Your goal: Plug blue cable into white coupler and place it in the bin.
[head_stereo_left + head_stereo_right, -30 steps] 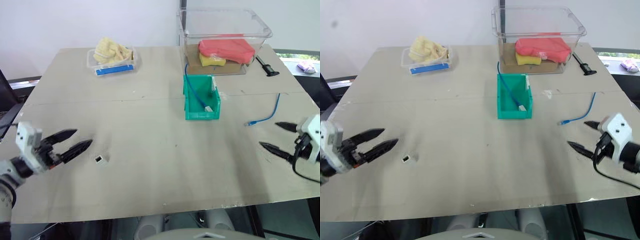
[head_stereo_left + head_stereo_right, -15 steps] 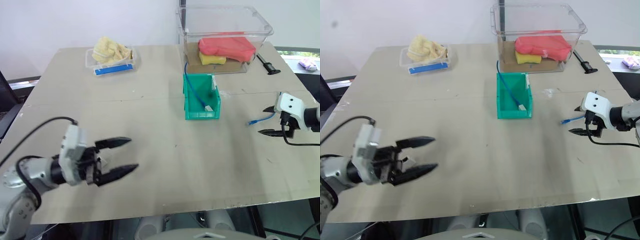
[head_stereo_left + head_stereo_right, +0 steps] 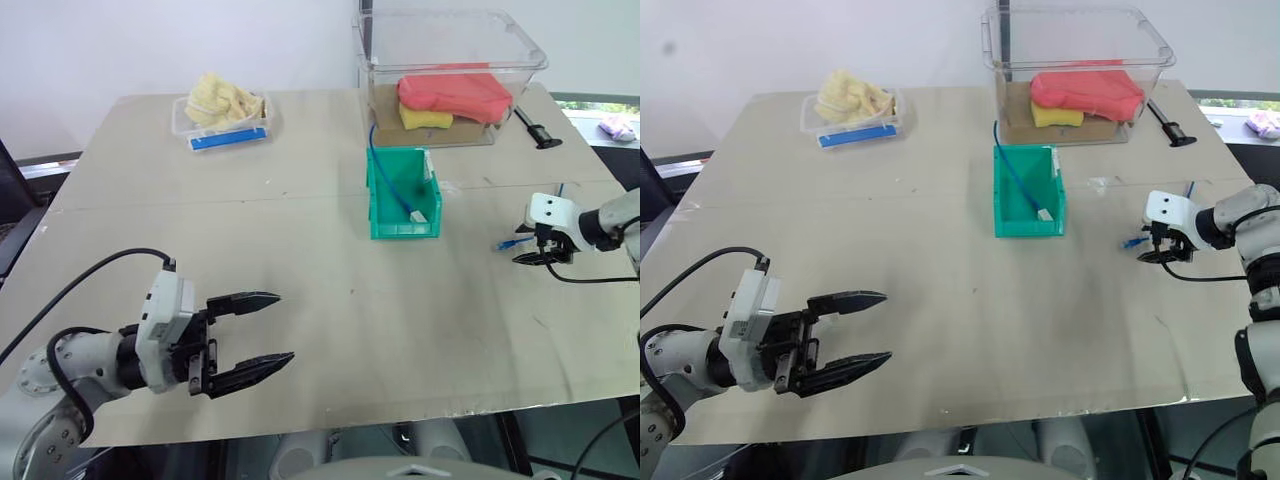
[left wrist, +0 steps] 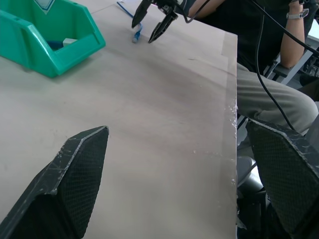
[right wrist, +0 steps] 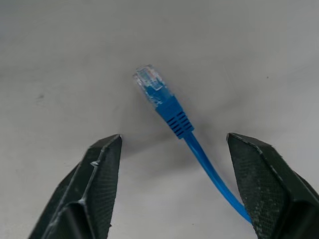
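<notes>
Two pincers in play. Right gripper (image 3: 533, 252) is down over the plug end of the blue cable (image 5: 172, 118), fingers (image 5: 94, 172) partly spread w/ a gap on each side of the plug; nothing held yet. In the right wrist view the clear plug tip lies flat on the table (image 3: 300, 250) between the two fingers, a bit ahead of them, and the cord runs back under one finger. Left gripper (image 3: 250, 335) hangs wide open, empty, pointing across the table toward the right one, well apart from it.

Bin (image 3: 402, 205) sits between the two pincers, nearer the right one and farther back on the table; it already holds a second blue cable w/ a white end block. White coupler: can't make it out by the left pincer, so can't say where it lies.

Handling, as I judge it: cable is light and floppy, so a grip on the cord would let the plug droop and swing. The ribbed blue boot just behind the clear tip is the stiff part; best take it there, leaving the tip free to enter the socket. Clear tip is small, smooth, prob. slippery, and its latch tab looks fragile. Coupler would be tiny and light; likely skids if pushed, so it needs a firm hold from the other pincer.
</notes>
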